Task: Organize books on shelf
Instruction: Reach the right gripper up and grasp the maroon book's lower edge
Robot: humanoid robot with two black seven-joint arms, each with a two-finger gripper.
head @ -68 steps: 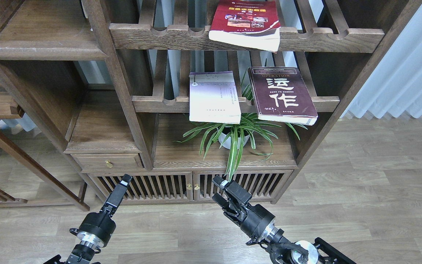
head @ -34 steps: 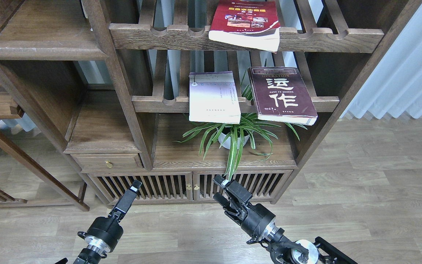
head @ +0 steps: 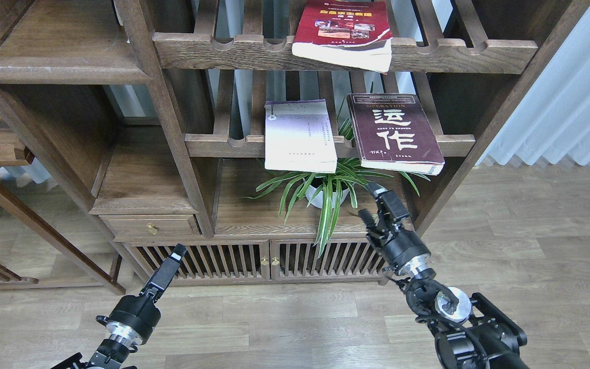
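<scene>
The right gripper (head: 374, 202) hangs below the maroon book (head: 395, 132), near the plant (head: 325, 192), touching nothing; its fingers look slightly parted and empty. The left gripper (head: 172, 259) (slim, seen edge-on) sits low before the slatted cabinet doors (head: 264, 261); whether it is released or clenched I cannot tell. The maroon book and the cream book (head: 299, 136) lie flat on the middle slatted rack, overhanging its near rail. The red book (head: 345, 32) rests on the upper rack. The solid shelf (head: 59, 69) is far left. Wood flooring lies below.
</scene>
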